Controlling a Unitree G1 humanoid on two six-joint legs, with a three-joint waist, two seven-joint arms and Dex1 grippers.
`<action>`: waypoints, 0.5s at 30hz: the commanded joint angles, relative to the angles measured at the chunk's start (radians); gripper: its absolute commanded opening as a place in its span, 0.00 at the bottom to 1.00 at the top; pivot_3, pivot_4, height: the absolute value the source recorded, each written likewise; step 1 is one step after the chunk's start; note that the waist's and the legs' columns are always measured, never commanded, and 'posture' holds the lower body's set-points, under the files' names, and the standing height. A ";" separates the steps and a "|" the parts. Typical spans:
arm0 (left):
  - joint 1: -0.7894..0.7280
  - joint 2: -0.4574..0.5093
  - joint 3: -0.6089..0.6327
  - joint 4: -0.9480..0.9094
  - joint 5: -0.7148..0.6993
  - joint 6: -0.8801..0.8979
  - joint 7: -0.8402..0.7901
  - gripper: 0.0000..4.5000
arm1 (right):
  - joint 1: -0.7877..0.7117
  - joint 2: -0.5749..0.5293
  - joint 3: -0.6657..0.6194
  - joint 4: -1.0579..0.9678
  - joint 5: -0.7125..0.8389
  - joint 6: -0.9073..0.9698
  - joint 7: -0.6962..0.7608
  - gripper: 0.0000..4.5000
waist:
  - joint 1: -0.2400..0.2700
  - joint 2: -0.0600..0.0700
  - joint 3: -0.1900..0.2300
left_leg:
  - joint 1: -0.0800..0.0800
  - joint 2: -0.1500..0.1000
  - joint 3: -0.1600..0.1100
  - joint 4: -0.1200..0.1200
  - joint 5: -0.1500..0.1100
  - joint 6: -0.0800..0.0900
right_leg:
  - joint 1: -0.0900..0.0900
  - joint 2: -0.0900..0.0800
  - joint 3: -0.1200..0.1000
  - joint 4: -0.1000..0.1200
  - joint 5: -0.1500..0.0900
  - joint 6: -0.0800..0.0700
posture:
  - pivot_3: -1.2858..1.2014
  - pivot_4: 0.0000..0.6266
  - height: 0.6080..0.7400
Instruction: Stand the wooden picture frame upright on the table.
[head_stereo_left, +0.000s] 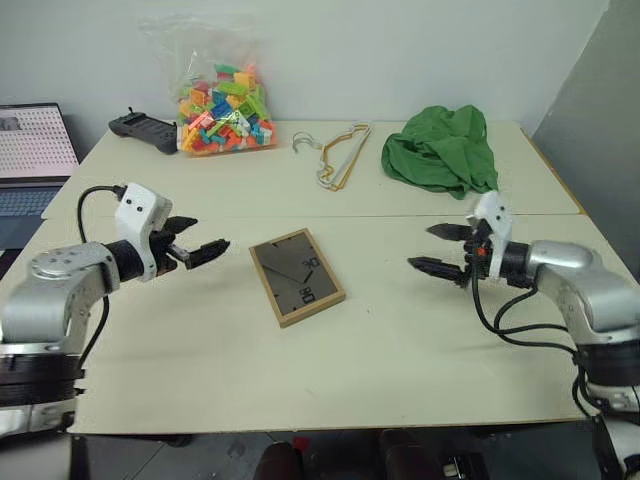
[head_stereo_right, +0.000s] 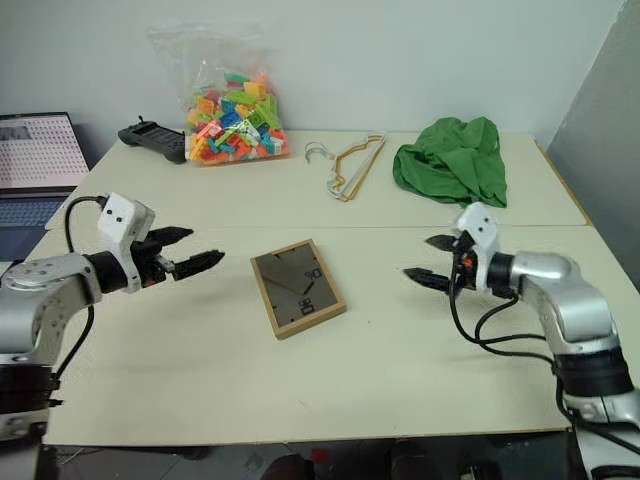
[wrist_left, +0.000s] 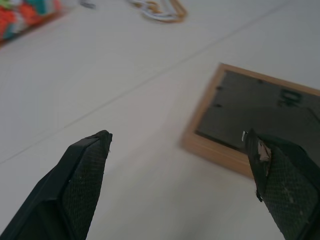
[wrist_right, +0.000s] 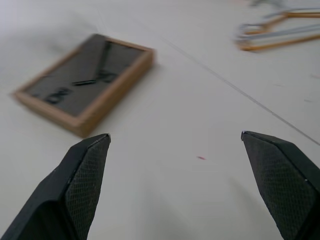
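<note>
**Operator:** Report gripper state and object position, nearest items first.

**Technician:** The left gripper (head_stereo_left: 203, 249) and right gripper (head_stereo_left: 437, 249) both hover above the table (head_stereo_left: 400, 340), fingers spread wide, nothing between them. They point inward toward each other. The wooden picture frame (head_stereo_left: 296, 277) lies flat between them, face up, nearer the left gripper than the right. Neither gripper touches it.

**Operator:** Items beyond the seam?

**Technician:** On the far section: wire hangers (head_stereo_left: 340, 155), a crumpled green cloth (head_stereo_left: 440, 148), a clear bag of coloured building bricks (head_stereo_left: 222, 105) and a black handheld controller (head_stereo_left: 142, 130). A laptop (head_stereo_left: 35, 160) sits off the table's left edge. All stand well apart from the frame.

**Operator:** Current step?

**Technician:** Judged as approach; no grasp has begun. The frame is not yet raised.

**Operator:** Requirement for the next move?

**Technician:** Probably lower one gripper to a frame edge and pinch the wooden border, then tilt it up. Any stand likely needs folding out, so the second gripper should steady the frame meanwhile.
</note>
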 joint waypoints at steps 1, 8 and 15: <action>-0.019 0.035 -0.027 0.007 0.029 -0.037 -0.059 1.00 | -0.063 0.009 0.038 0.060 -0.001 -0.019 0.072 0.99 | 0.005 0.000 0.000 | 0.000 0.000 0.000 0.000 0.000 0.000 | 0.000 0.000 0.000 0.000 0.000 0.000 | 0.52 0.24 1.00; 0.002 0.005 0.007 0.008 0.050 -0.040 0.007 1.00 | -0.125 0.077 0.109 0.219 -0.115 -0.157 0.055 0.99 | 0.005 -0.001 0.000 | -0.001 0.000 0.000 0.001 0.000 0.000 | -0.001 0.000 0.000 0.000 0.000 0.000 | 0.52 0.24 1.00; 0.086 -0.146 0.034 0.000 0.079 -0.066 0.186 0.77 | -0.161 0.225 0.140 0.358 -0.205 -0.251 -0.038 0.75 | 0.002 0.000 0.000 | -0.001 0.001 0.001 0.001 0.000 0.000 | -0.002 0.000 0.001 0.002 0.000 0.000 | 0.52 0.24 1.00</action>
